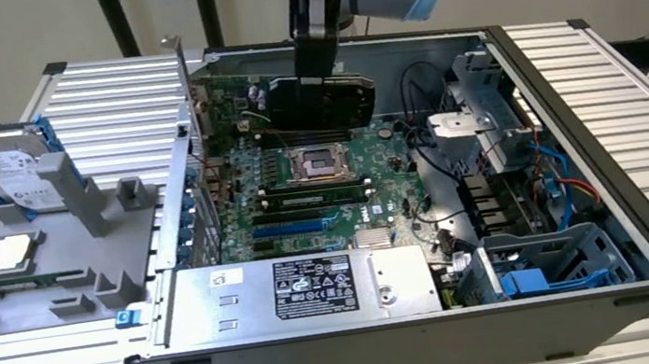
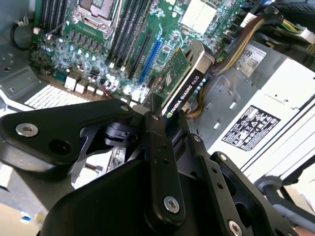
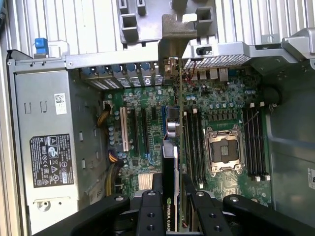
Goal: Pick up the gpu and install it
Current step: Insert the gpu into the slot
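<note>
My gripper [image 1: 316,68] is shut on the gpu [image 1: 317,100], a card with a black cooler and a green board. It hangs on edge inside the open computer case, above the green motherboard [image 1: 301,199], between the CPU socket [image 1: 319,161] and the power supply. In the second wrist view the gpu [image 2: 186,81] sticks out from between the black fingers [image 2: 156,129], over the board. The first wrist view shows the gpu [image 3: 170,162] edge-on, running from my gripper [image 3: 172,184] toward the case's slot openings [image 3: 130,69], beside the expansion slots [image 3: 140,129].
A grey power supply [image 1: 313,287] fills the case's near side. Cables and a drive cage [image 1: 543,271] sit at the exterior view's right. Outside the case, a grey stand [image 1: 48,275] holds a hard drive with blue rails [image 1: 11,167] and a square CPU chip [image 1: 10,252].
</note>
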